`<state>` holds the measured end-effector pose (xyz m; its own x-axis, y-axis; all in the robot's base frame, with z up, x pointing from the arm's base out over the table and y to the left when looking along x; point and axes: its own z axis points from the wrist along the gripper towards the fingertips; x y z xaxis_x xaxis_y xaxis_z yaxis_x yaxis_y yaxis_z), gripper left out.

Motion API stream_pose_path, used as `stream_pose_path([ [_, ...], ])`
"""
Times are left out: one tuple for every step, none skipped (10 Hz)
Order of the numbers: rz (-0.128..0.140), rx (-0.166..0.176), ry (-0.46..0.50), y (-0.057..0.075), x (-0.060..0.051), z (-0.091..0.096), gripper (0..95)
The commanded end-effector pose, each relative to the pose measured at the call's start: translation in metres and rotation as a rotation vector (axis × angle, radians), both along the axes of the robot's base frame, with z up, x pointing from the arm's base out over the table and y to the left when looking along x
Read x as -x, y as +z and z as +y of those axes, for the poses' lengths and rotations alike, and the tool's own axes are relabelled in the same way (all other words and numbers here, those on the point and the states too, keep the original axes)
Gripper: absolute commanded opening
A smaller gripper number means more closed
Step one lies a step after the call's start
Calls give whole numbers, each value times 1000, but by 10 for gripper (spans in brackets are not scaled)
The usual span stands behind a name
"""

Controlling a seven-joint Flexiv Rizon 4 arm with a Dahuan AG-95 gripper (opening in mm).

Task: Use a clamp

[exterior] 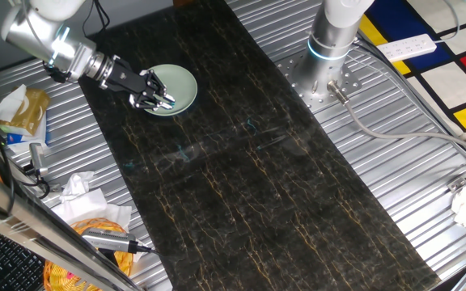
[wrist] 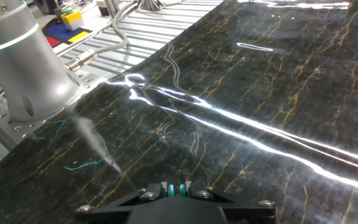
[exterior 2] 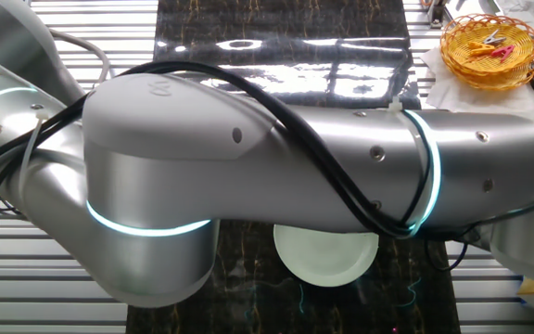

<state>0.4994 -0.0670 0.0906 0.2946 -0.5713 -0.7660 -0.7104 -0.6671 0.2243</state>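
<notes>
Slippage is no risk: nothing is pinched in the closed hand (exterior: 156, 95) above the plate (exterior: 183, 83).

- I see open dark marble mat (exterior: 298, 186) across the middle.
- The arm's base (exterior: 330, 61) blocks one edge.
- The pale green plate (exterior: 180, 85) sits under my gripper (exterior: 158, 99).
- Clutter (exterior: 87, 218) lines the side.

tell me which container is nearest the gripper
The round pale green plate: the gripper hangs over its rim, while the orange wicker basket sits off the dark mat.
</notes>
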Motion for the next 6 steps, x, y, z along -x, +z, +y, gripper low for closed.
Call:
stream_pose_path([
  [0,8,-8,0,0,0,0],
  [-2,8,-10,0,0,0,0],
  [-1,7,-8,-1,0,0,0],
  [-3,3,-6,-2,0,0,0],
  [-3,-1,-6,-2,0,0,0],
  [-3,-4,-5,-2,0,0,0],
])
